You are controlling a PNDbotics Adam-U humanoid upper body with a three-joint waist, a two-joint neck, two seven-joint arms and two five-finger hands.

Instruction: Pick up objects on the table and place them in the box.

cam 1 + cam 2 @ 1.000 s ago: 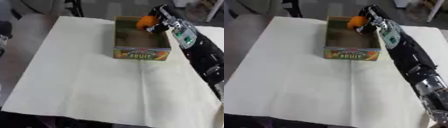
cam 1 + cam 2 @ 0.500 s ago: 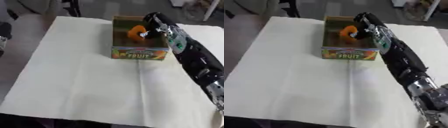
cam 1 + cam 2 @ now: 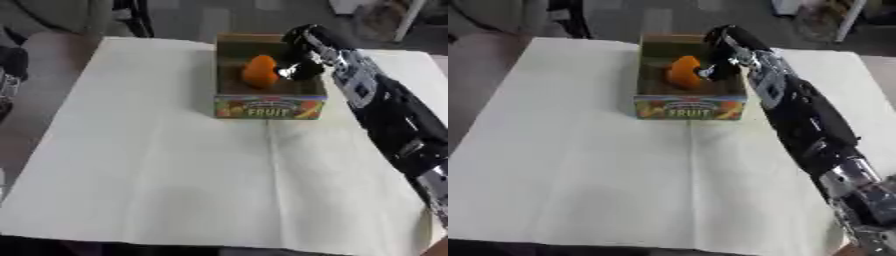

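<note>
An open cardboard box (image 3: 266, 107) with a colourful "FRUIT" label on its front stands at the far middle of the table. A rounded orange object (image 3: 260, 70) sits low inside the box, on its floor. My right hand (image 3: 300, 56) reaches in over the box's right wall, its fingers opened at the right side of the orange object. The right arm runs back along the table's right side. My left hand (image 3: 10, 69) shows only as a dark shape at the left edge, off the table.
A cream cloth (image 3: 175, 165) covers the table. A chair (image 3: 79, 15) stands beyond the far left corner. Grey floor and furniture legs (image 3: 407, 20) lie beyond the far edge.
My right hand has carried the orange object from above the box's far right corner leftward and down into the box. The box has stayed put.
</note>
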